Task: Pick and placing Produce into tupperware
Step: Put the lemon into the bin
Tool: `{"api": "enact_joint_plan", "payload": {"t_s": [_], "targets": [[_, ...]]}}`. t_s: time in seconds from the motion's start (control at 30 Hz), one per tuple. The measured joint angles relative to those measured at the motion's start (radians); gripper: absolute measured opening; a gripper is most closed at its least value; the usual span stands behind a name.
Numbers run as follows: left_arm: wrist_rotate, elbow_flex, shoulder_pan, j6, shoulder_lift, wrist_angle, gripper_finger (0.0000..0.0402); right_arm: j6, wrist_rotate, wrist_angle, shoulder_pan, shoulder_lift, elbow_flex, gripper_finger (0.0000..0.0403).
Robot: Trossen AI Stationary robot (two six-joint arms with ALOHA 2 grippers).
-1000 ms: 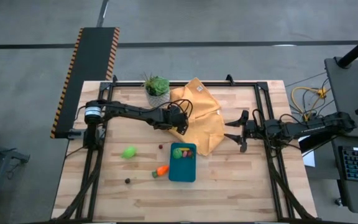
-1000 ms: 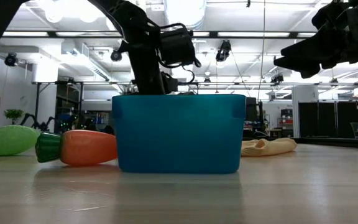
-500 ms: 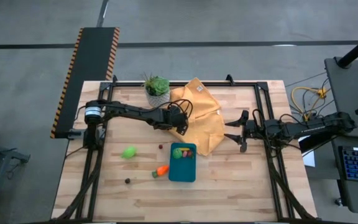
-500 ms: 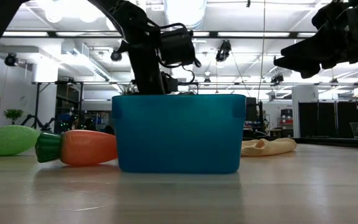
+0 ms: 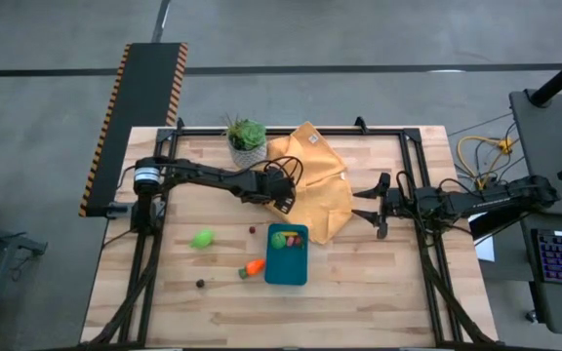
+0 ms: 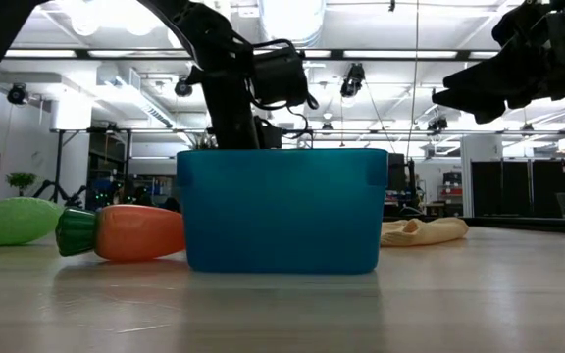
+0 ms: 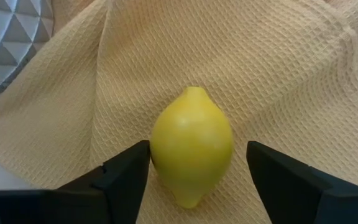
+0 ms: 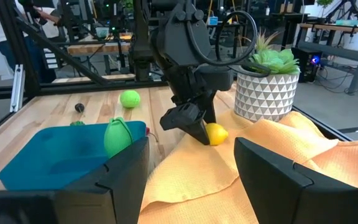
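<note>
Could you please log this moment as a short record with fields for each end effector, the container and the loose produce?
left end effector: around the lemon on the yellow cloth, fingers either side, a gap on one side
right end effector: open, waiting above the table's right side
container: teal, holds some produce
loose produce: carrot, lime-green piece, two small dark pieces on the table

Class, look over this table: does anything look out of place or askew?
The yellow cloth lies crumpled and askew, one corner beside the teal container. A lemon sits on it between the left gripper's fingers. A carrot lies beside the container, not inside.
</note>
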Motion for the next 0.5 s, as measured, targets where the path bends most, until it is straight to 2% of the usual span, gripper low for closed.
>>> {"api": "enact_joint_plan", "payload": {"t_s": [0.37,0.5], "targets": [[0.037,0.005,0.002,0.002,0.057,0.005,0.0186,0.0,0.0,0.0,0.0,0.0,0.0,0.0228],[0.037,0.005,0.004,0.0,0.055,0.011,0.0174,0.0,0.0,0.0,0.0,0.0,0.0,0.0228]]}}
